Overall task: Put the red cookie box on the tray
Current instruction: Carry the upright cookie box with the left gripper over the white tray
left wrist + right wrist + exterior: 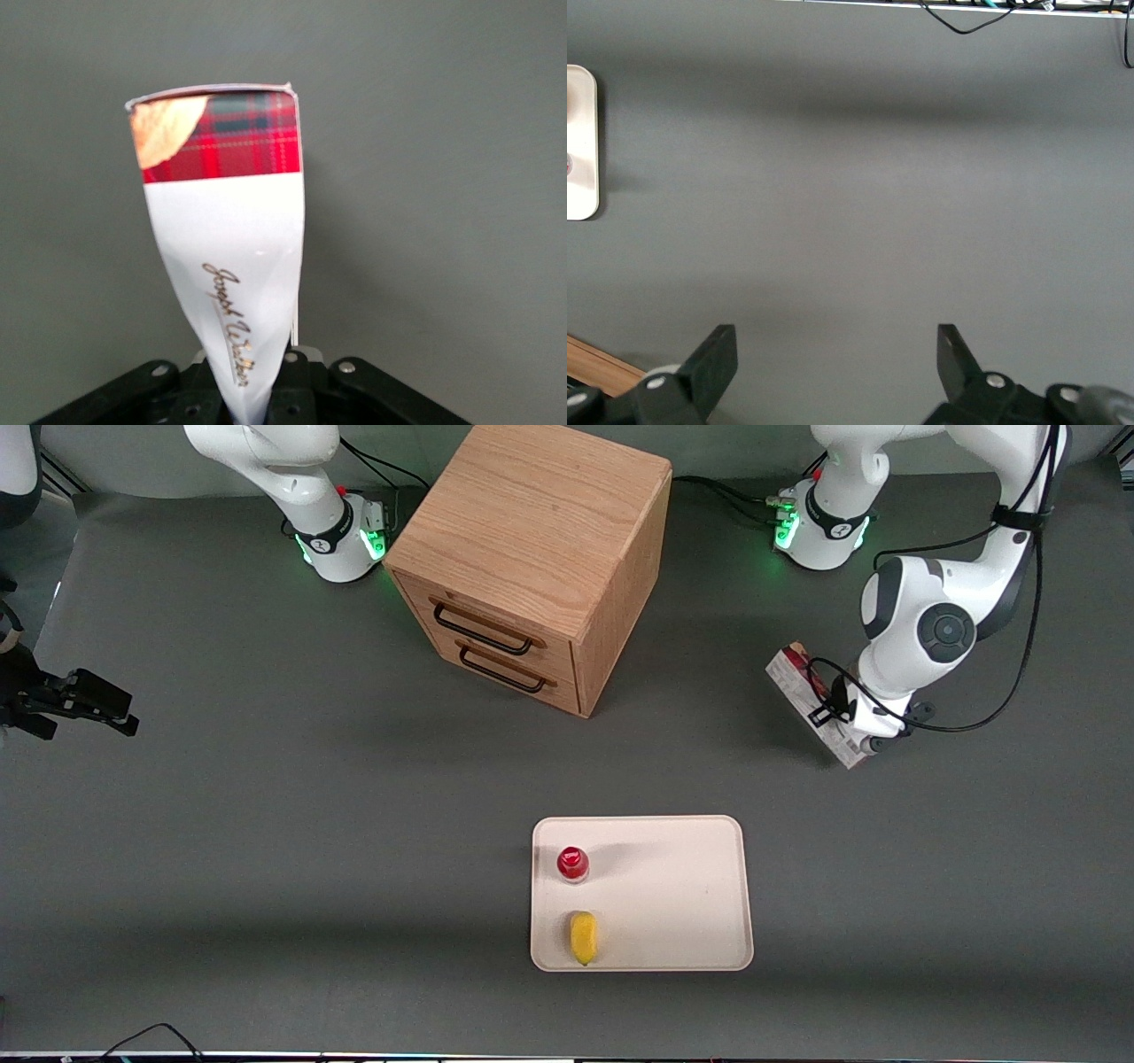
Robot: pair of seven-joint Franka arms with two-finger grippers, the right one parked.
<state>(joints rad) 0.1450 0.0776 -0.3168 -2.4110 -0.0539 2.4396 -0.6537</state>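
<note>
Pinched around the middle of the red cookie box (226,239), the jaws of the left gripper (858,731) held it near the working arm's end of the table, well apart from the tray (700,886) and farther from the front camera than the tray. In the wrist view the cardboard looked squeezed narrow where it entered the gripper, and the box stretched away from the fingers to its plaid end. In the front view it hung tilted, and its dark shadow on the table mat (266,824) suggested that it was lifted, though I could not be sure of this. To my judgement, the first risk was the grip itself: a long box held only around its middle could swing or slip out during the carry, and the soft cardboard could crush more. The second risk was on the tray. A small red-capped bottle (572,864) stood upright there and a yellow object (583,937) lay near it, both on the side toward the parked arm. If the box came down too near them, one of its ends could knock the bottle over. The bare part of the tray, toward the working arm, seemed the safer place. The wooden drawer cabinet (532,558) stood away from the likely path.
</note>
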